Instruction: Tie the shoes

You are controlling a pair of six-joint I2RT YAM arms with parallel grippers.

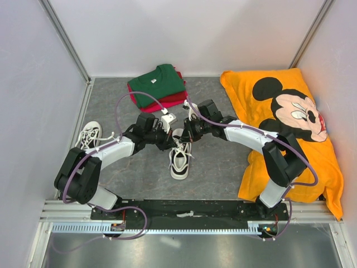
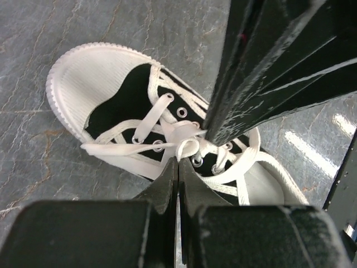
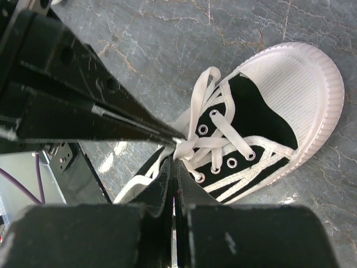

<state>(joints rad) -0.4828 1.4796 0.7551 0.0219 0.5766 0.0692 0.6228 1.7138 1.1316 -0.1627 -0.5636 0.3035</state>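
Note:
One white sneaker lies mid-table with its toe away from me. The other sneaker lies at the left wall. My left gripper and right gripper meet tip to tip over the middle sneaker's laces. In the left wrist view the gripper is shut on a white lace at the knot over the sneaker. In the right wrist view the gripper is shut on the lace at the same knot above the sneaker. Each view shows the other gripper's black fingers across it.
Folded green and red shirts lie at the back behind the grippers. An orange Mickey Mouse cloth covers the right side. White walls stand close on the left, back and right. A metal rail runs along the near edge.

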